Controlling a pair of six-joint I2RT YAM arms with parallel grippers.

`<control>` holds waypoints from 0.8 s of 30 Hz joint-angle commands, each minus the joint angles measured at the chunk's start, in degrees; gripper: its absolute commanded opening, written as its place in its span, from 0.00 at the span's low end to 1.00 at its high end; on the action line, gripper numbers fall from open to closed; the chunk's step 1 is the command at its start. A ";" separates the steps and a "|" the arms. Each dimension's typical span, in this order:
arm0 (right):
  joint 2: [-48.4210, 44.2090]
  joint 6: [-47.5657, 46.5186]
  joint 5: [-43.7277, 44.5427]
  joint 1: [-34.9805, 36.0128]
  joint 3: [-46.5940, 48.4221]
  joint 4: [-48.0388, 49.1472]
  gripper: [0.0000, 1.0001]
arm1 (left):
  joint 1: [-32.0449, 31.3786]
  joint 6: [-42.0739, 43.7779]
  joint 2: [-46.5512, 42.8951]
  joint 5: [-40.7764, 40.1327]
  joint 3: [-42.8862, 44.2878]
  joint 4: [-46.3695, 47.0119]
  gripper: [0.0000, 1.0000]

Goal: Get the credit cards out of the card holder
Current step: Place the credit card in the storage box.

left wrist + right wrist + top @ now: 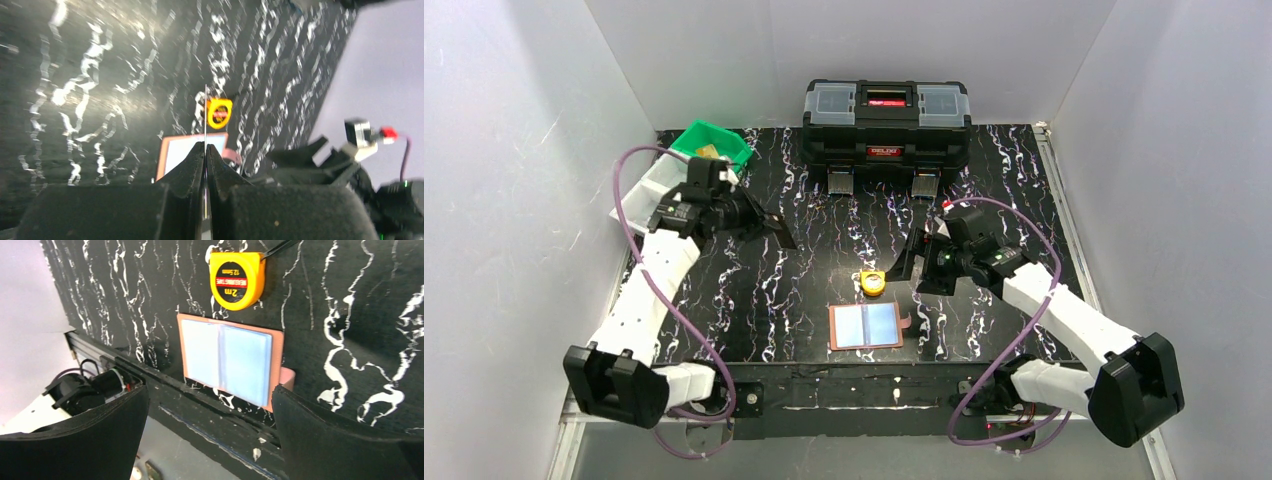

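Tan leather card holder (278, 352), glossy clear sleeves (227, 357), glossy table (350, 300).

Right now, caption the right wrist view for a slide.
Open right gripper framing the unfolded card holder, yellow tape measure just beyond it.

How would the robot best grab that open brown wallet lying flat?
Probably by the snap tab jutting from the right edge of the card holder, coming from the right. The holder lies open and flat, so its other edges offer little to pinch.
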 commanded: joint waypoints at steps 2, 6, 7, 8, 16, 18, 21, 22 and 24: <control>-0.15 -6.09 3.02 -1.27 3.20 -2.98 0.99 | 6.31 4.18 6.73 -8.87 8.65 -7.07 0.00; 1.08 -7.79 1.44 -2.06 3.84 -3.26 0.98 | 10.74 4.70 13.35 -12.92 14.52 -4.98 0.00; 1.52 -8.38 1.01 -2.33 3.94 -3.42 0.99 | 11.93 4.61 15.29 -13.35 15.87 -3.93 0.00; 1.89 -8.94 0.59 -2.59 4.11 -3.63 0.98 | 13.22 4.36 17.37 -13.72 17.17 -3.23 0.00; 3.26 -11.50 -0.66 -4.42 3.79 -3.86 0.98 | 21.55 4.12 34.24 -15.96 30.17 2.70 0.00; 3.33 -11.64 -0.84 -4.52 3.84 -3.66 0.98 | 22.91 4.15 38.07 -16.01 33.66 3.01 0.00; 3.87 -11.79 -1.01 -4.53 4.23 -3.33 0.99 | 24.64 3.93 43.70 -17.58 37.45 3.57 0.00; 4.14 -11.88 -1.02 -4.53 4.34 -3.21 0.98 | 25.22 3.76 44.97 -17.99 38.52 3.75 0.00; 4.66 -12.03 -1.03 -4.61 4.68 -3.11 0.98 | 26.11 3.25 47.39 -18.23 40.13 4.43 0.00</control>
